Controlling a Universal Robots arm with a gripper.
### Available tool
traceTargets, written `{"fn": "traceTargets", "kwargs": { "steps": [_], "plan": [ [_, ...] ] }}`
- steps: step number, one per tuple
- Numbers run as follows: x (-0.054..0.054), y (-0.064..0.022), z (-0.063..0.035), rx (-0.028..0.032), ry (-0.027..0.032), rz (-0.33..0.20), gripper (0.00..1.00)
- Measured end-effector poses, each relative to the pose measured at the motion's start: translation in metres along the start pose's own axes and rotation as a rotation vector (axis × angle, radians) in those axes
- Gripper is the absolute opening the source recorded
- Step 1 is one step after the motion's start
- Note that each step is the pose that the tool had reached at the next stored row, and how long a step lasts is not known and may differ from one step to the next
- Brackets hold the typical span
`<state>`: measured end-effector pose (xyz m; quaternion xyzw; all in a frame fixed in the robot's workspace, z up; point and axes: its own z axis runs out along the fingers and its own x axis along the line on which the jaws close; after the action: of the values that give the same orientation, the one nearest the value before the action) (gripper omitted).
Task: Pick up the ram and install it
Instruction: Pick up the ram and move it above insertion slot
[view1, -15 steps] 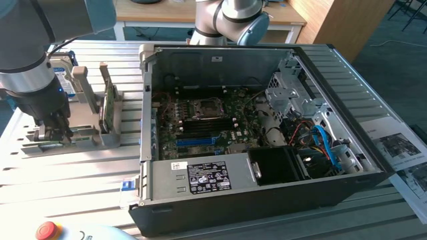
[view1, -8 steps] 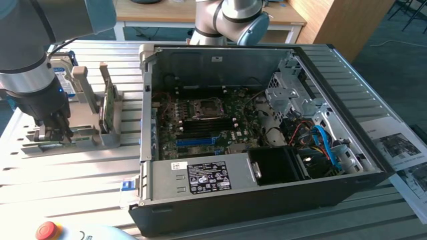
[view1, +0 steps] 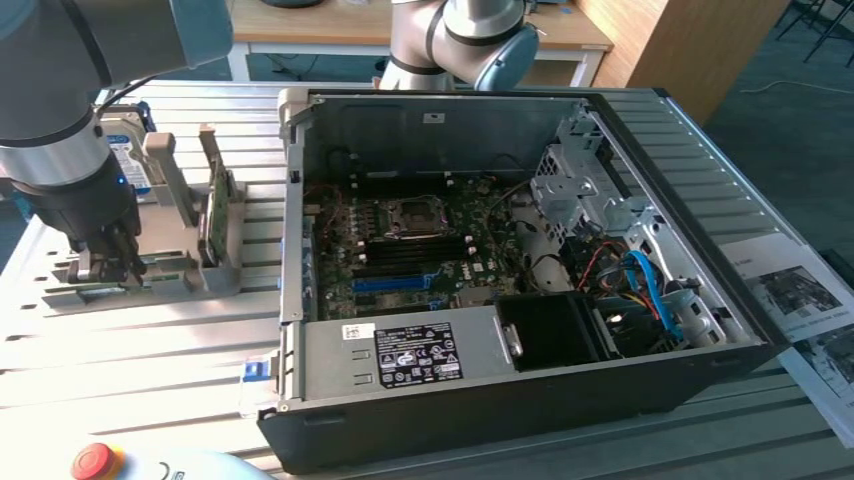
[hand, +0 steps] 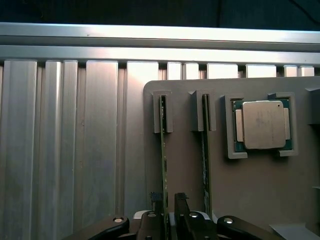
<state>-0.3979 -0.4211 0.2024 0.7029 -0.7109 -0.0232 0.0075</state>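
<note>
Grey tubular arm (view1: 54, 150), pale-blue joint caps (view1: 514, 60), black fingers (hand: 180, 212), silver screws (hand: 118, 219)

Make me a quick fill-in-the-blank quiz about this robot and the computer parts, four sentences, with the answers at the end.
1. The gray holder carries ___ green sticks standing on edge.
2. Beside them, in its own pocket, lies a square ___.
3. The tool is open, with one finger on each side of the ___ to be installed.
4. The round button near the computer case is ___.

Answers: two; processor; ram; red.
</note>
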Motion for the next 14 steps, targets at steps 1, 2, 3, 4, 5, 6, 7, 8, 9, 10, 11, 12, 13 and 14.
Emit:
{"fn": "traceTargets", "kwargs": {
  "steps": [1, 2, 3, 4, 5, 6, 7, 8, 9, 10, 11, 12, 13, 14],
  "plan": [
    [0.0, -0.0001, 0.0001, 0.0, 0.0, 0.0, 0.24],
    [-0.0001, -0.0005, 0.0001, 0.0001, -0.0002, 0.0, 0.24],
    [-0.0001, -0.0007, 0.0, -0.0002, -0.0001, 0.0, 0.24],
    [0.0, -0.0008, 0.0, -0.0005, 0.0, 0.0, 0.24],
    [0.0, -0.0009, -0.0001, -0.0007, 0.0001, 0.0, 0.24],
    [0.0, -0.0009, -0.0001, -0.0008, 0.0001, 0.0, 0.24],
    [0.0, -0.001, -0.0001, -0.0007, 0.0001, 0.0, 0.24],
    [0.0, -0.001, -0.0001, -0.0008, 0.0001, -0.001, 0.24],
    [0.0, -0.001, 0.0, -0.0007, 0.0001, -0.002, 0.24],
    [0.0, -0.001, -0.0001, -0.0008, 0.0002, -0.003, 0.24],
    [0.0, -0.001, 0.0, -0.0009, 0.0002, -0.004, 0.24],
    [0.0, -0.001, -0.0001, -0.001, 0.0003, -0.005, 0.24],
    [0.0, -0.001, 0.0, -0.0014, 0.0004, -0.006, 0.24],
    [0.0, -0.001, -0.0001, -0.0016, 0.0004, -0.006, 0.24]
  ]
}}
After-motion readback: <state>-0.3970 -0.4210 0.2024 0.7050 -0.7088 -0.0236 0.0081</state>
